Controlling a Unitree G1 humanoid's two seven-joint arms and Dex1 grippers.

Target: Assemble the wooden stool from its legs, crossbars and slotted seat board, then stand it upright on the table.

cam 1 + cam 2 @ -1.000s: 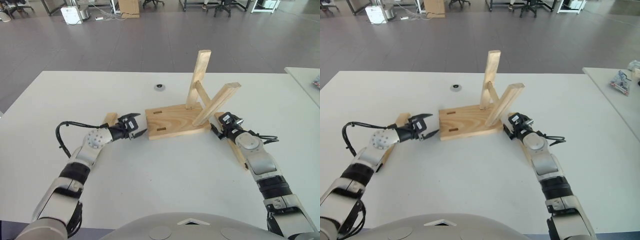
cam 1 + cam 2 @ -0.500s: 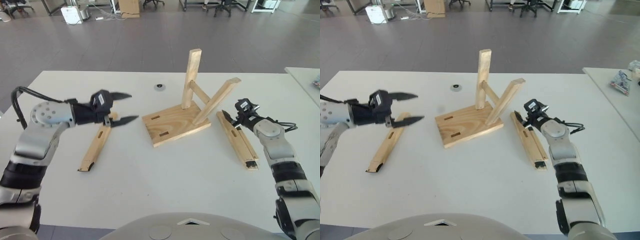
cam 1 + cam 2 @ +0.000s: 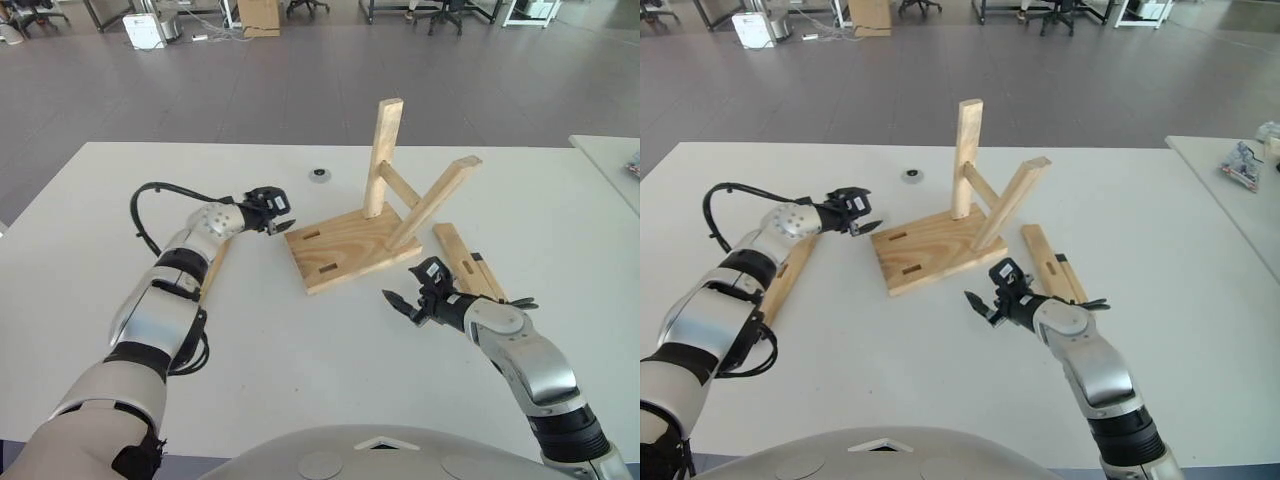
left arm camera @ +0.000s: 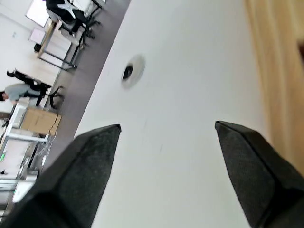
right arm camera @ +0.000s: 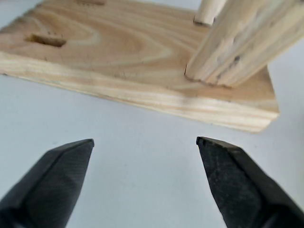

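The seat board (image 3: 345, 250) is lying flat near the middle of the white surface (image 3: 300, 360), turned at a slant. Two legs are sticking up from its far right part: one leg (image 3: 381, 160) is standing nearly upright, and the other leg (image 3: 435, 200) is leaning away to the right. A short crossbar (image 3: 400, 185) is running between them. Two empty slots (image 3: 313, 236) are showing near the board's left edge.

The left end effector (image 3: 280, 216) is hovering just beside the board's far left corner. Its fingers (image 4: 90, 161) are spread wide with nothing between them, and it is not touching the board. A loose wooden piece (image 3: 788, 278) is lying on the surface under the left forearm, partly hidden by it.

The right end effector (image 3: 405, 303) is sitting low over the surface, just in front of the board's near right corner and apart from it. Its fingers (image 5: 52, 175) are also gaping wide and gripping nothing, and in the right wrist view they are pointing at the board's edge and the foot of the leaning leg. Another loose wooden piece (image 3: 465, 262) is lying flat to the right of the board, beside the right arm.

A small round dark fitting (image 3: 319, 175) is sitting on the surface beyond the board.
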